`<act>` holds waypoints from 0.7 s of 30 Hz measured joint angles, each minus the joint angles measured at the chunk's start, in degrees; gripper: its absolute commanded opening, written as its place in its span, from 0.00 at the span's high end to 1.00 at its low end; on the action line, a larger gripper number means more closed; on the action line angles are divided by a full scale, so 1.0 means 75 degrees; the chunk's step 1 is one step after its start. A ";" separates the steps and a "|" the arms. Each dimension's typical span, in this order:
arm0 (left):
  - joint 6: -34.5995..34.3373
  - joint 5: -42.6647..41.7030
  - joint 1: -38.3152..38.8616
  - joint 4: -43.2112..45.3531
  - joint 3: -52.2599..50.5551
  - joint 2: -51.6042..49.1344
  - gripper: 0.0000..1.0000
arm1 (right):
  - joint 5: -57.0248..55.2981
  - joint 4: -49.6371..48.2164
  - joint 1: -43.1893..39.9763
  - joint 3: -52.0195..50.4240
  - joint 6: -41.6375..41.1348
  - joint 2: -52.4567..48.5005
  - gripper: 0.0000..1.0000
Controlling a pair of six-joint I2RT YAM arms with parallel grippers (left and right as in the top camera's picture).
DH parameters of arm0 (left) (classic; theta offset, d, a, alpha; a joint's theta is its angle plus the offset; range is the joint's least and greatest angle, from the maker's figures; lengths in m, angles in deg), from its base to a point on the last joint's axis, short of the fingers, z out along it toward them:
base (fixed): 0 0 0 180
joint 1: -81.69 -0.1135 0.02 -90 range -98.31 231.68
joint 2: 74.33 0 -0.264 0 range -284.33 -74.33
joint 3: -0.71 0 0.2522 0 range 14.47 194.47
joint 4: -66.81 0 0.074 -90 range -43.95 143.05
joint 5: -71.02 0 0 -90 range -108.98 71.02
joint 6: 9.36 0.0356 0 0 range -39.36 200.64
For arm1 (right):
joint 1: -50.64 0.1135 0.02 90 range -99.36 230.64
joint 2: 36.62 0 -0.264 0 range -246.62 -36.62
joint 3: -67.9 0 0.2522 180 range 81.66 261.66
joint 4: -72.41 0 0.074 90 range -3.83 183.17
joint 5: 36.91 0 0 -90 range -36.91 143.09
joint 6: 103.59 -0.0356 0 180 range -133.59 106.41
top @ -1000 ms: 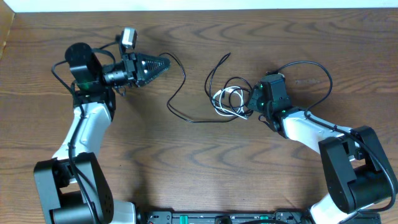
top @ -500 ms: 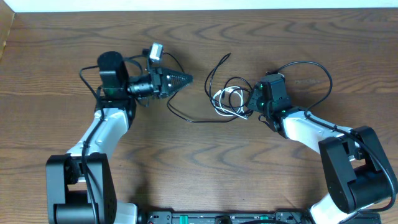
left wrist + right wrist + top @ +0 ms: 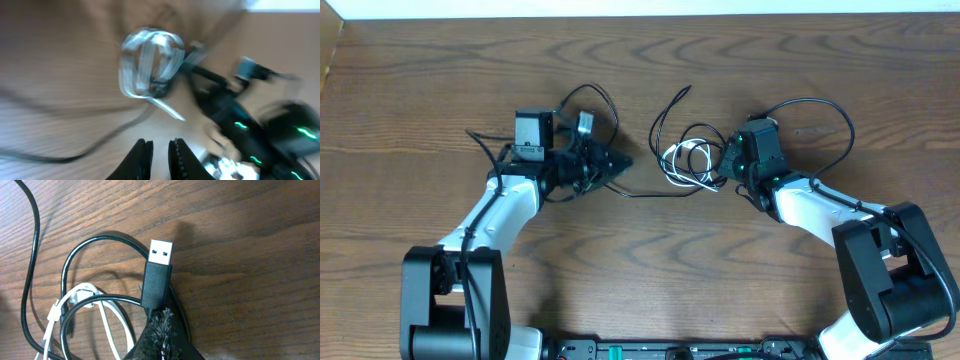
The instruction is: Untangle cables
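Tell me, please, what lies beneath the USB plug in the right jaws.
Loops of the black cable pass beneath the USB plug, on the wooden table. The shut right jaws hide the plug's rear and anything below.

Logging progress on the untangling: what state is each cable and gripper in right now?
black cable: plug end gripped, loops cross the white coil, tangled.
white cable: coiled, not held.
right gripper: jaws shut on black cable.
left gripper: jaws nearly together, blurred; grip unclear.
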 measured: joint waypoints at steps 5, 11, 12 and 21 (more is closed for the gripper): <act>0.0117 0.1530 -0.0003 -0.0997 0.0000 0.0000 0.71 | 0.0000 0.0003 0.0000 0.0000 0.0000 0.0000 0.99; 0.0195 0.3002 0.0020 -0.1746 0.0000 0.0000 0.71 | 0.0000 0.0003 0.0000 0.0000 0.0000 0.0000 0.99; 0.0198 0.3194 0.0023 -0.1792 0.0000 0.0000 0.71 | 0.0000 0.0003 0.0000 0.0000 0.0000 0.0000 0.99; 0.0227 0.3943 0.0023 -0.1871 0.0000 0.0000 0.62 | 0.0000 0.0003 0.0000 0.0000 0.0000 0.0000 0.98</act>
